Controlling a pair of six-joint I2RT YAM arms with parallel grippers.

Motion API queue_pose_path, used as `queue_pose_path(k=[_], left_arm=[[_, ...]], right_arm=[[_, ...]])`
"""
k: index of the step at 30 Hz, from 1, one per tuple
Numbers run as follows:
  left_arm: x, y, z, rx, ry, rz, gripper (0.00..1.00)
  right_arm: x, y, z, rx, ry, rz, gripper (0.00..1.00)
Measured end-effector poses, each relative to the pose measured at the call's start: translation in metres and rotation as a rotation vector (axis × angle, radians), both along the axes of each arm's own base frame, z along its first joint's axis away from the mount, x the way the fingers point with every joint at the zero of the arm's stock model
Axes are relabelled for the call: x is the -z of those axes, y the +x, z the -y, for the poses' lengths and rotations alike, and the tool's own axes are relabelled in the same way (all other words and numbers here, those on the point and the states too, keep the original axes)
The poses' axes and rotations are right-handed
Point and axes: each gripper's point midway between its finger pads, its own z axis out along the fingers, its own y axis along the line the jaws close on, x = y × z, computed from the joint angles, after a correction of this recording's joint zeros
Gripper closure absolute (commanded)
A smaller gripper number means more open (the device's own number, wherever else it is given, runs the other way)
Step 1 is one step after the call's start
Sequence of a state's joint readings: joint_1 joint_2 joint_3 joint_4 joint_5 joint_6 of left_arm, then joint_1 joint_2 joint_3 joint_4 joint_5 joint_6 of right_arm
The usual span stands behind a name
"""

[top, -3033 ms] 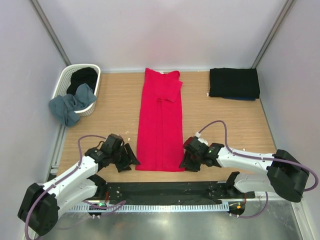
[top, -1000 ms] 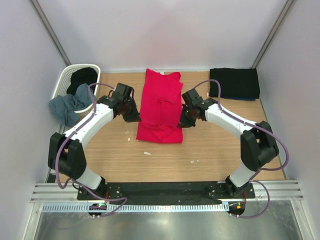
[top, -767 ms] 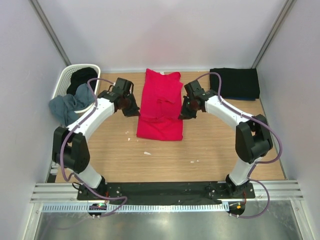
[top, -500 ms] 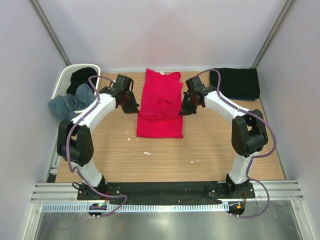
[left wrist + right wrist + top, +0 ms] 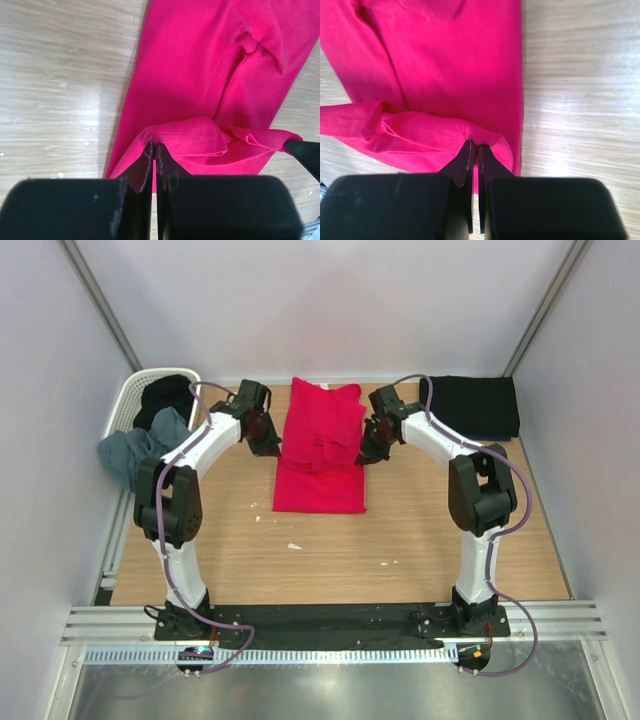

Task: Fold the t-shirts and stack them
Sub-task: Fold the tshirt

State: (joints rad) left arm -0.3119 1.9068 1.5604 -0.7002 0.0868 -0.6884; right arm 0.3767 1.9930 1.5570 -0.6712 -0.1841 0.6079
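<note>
**Hem carried over the far half: the lengthwise fold is under way**

Our left gripper [image 5: 154, 146] is pressed together on the left corner of the hem of the red shirt [image 5: 320, 455], a thin lip of cloth caught between its fingers. Our right gripper [image 5: 474, 145] is pressed together in the same way on the right corner. Both wrist views show the stitched hem sagging between the two pinches, above the layer that lies flat beneath.

Three seconds ago the shirt lay as one long strip, its hem close to our bases and a gripper at each near corner. Since then both arms have reached far out and drawn the hem away from us, so the strip has doubled over. A new fold edge now forms the near end, and the shirt covers about two thirds of the length it did. We judge that the fold is nearly made but not set. The hem hangs above the far half, short of the collar, and has yet to be laid down and let go.

The shirt sits mid-worktop [image 5: 420, 540], towards the back. Its long axis runs from us to the back wall, collar end farthest away and fold edge nearest.

The black stack [image 5: 468, 405] lies at the far right. A grey-blue shirt [image 5: 135, 450] hangs over the basket [image 5: 126, 404] at the far left.
</note>
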Motion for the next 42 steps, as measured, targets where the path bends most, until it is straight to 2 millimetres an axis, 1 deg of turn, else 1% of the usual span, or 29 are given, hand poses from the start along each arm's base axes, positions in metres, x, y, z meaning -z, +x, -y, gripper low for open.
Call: queue_pose_path(k=[4, 8, 11, 16, 19, 24, 27, 31, 34, 38, 41, 42], left_arm=[[0.001, 0.008, -0.001, 0.003, 0.004, 0.006, 1.0], [-0.001, 0.016, 0.001, 0.008, 0.002, 0.019, 1.0], [0.002, 0.02, 0.002, 0.012, 0.002, 0.02, 1.0], [0.013, 0.023, 0.002, 0.017, 0.01, 0.008, 1.0], [0.018, 0.025, 0.003, 0.022, 0.015, 0.006, 1.0], [0.02, 0.033, 0.004, 0.025, 0.017, 0.015, 1.0], [0.02, 0.034, 0.003, 0.022, 0.023, 0.02, 1.0], [0.019, 0.036, 0.001, 0.017, 0.028, 0.025, 1.0], [0.018, 0.038, 0.0, 0.013, 0.027, 0.03, 1.0], [0.015, 0.046, 0.001, 0.01, 0.022, 0.046, 1.0], [0.018, 0.053, 0.003, 0.011, 0.018, 0.052, 1.0], [0.02, 0.054, 0.003, 0.012, 0.018, 0.049, 0.98]], right_arm=[[-0.006, 0.012, -0.001, -0.001, 0.007, 0.02, 0.99], [-0.007, 0.02, -0.001, 0.001, 0.009, 0.028, 0.99], [0.0, 0.021, 0.001, 0.005, 0.005, 0.012, 0.99], [0.017, 0.021, 0.005, 0.008, 0.003, -0.028, 0.99], [0.022, 0.022, 0.006, 0.008, 0.003, -0.041, 0.99], [0.015, 0.032, 0.004, 0.006, 0.015, -0.021, 0.99], [0.009, 0.037, 0.003, 0.004, 0.021, -0.001, 0.99], [0.005, 0.04, 0.003, 0.003, 0.023, 0.009, 0.99], [0.007, 0.043, 0.003, 0.002, 0.023, 0.008, 0.99], [0.013, 0.047, 0.003, 0.001, 0.017, 0.002, 0.99], [0.019, 0.05, 0.004, -0.002, 0.012, -0.009, 0.98], [0.02, 0.051, 0.003, -0.004, 0.01, -0.01, 0.96]])
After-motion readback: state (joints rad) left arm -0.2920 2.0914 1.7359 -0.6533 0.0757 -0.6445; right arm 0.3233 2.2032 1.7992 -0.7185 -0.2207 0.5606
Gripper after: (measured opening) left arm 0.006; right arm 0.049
